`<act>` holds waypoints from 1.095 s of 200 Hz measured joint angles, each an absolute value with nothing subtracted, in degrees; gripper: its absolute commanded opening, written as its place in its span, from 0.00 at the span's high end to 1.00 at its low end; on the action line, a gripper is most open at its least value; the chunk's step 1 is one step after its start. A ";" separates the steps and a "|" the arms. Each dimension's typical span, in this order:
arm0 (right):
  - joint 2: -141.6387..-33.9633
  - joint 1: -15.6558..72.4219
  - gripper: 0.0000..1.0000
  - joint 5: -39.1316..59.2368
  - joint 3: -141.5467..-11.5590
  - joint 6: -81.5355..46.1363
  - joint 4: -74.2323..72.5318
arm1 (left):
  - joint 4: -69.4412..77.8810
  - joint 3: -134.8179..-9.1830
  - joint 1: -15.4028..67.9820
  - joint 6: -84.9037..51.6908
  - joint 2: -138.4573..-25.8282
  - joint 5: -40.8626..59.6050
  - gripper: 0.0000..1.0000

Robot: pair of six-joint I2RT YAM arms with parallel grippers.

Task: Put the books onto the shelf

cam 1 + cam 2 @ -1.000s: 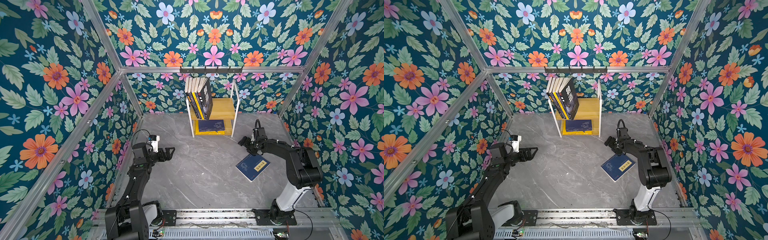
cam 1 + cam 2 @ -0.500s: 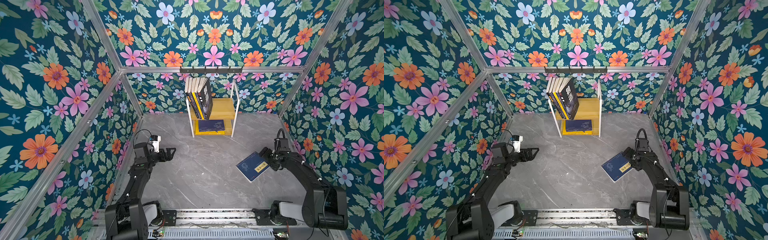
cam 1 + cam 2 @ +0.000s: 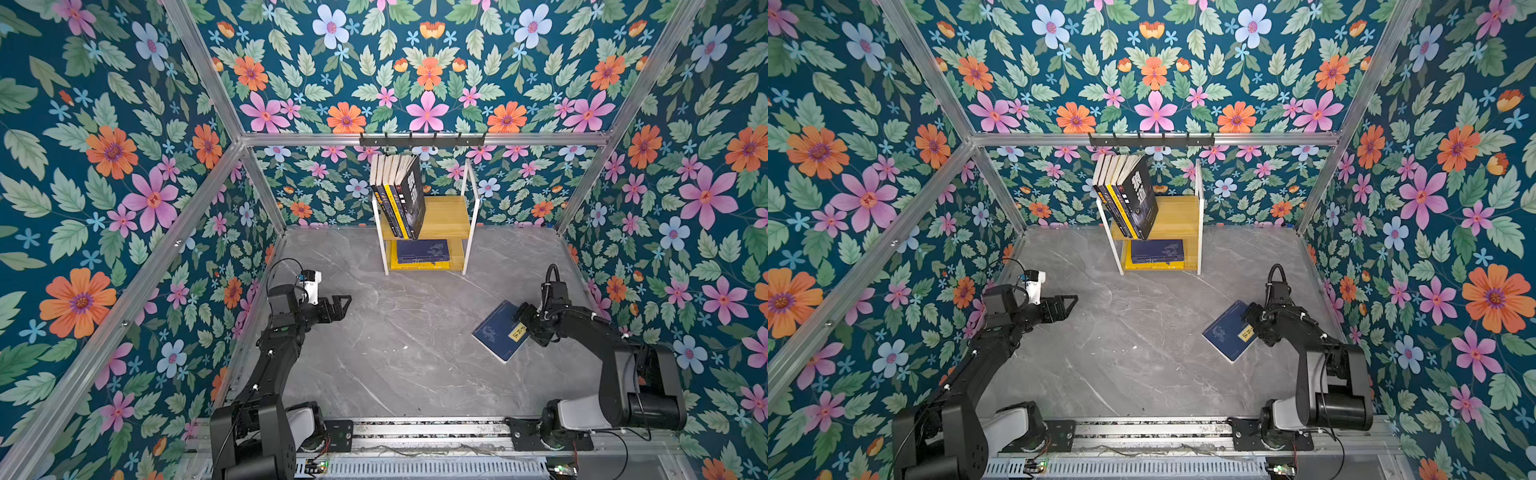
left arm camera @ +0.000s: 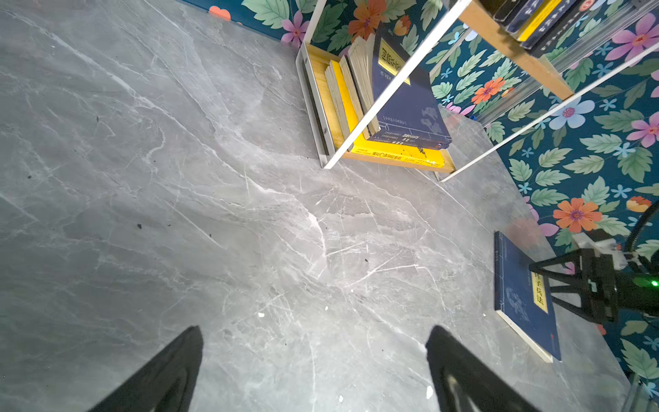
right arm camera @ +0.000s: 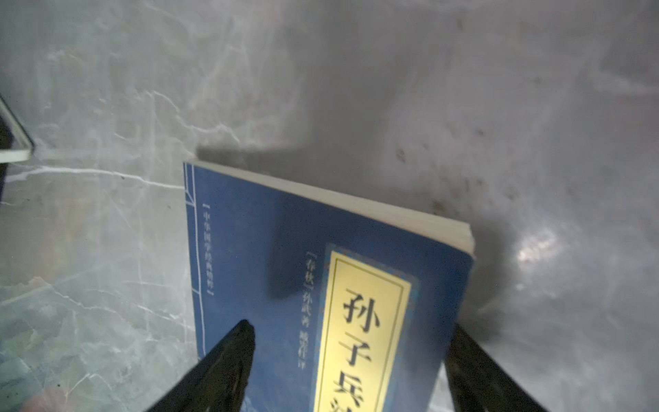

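A thin navy paperback with a yellow title label point(image 3: 494, 334) is lying flat on the grey marble table point(image 3: 395, 353), well apart from the small light-wood, white-framed shelf point(image 3: 446, 216) at the back. The right arm's fingers point(image 5: 228, 364) are standing wide apart, gripping nothing. They are straddling the book's width, one over the cover, one just past the page edge, and its long axis is running ahead of them. The left arm's fingers point(image 4: 171, 374) are hanging released, far across the table.

L arm point(image 3: 266, 365) & R arm point(image 3: 619, 382) matte blk — white base shells point(image 3: 582, 411), looped cables point(image 3: 549, 274).
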State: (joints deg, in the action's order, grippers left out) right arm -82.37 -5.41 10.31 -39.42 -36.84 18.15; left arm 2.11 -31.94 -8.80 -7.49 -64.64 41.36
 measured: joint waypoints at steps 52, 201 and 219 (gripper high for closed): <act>-91.07 2.59 0.20 11.09 -46.28 -33.54 11.90 | 2.09 -31.94 -8.97 -7.07 -64.14 40.97 0.00; -91.59 28.32 0.17 16.10 -48.84 -36.51 3.73 | -7.40 -39.09 1.30 -2.55 -70.22 42.26 0.04; -84.97 28.49 0.17 13.06 -47.37 -37.10 7.22 | -7.73 -39.64 4.47 -2.44 -71.46 43.22 0.05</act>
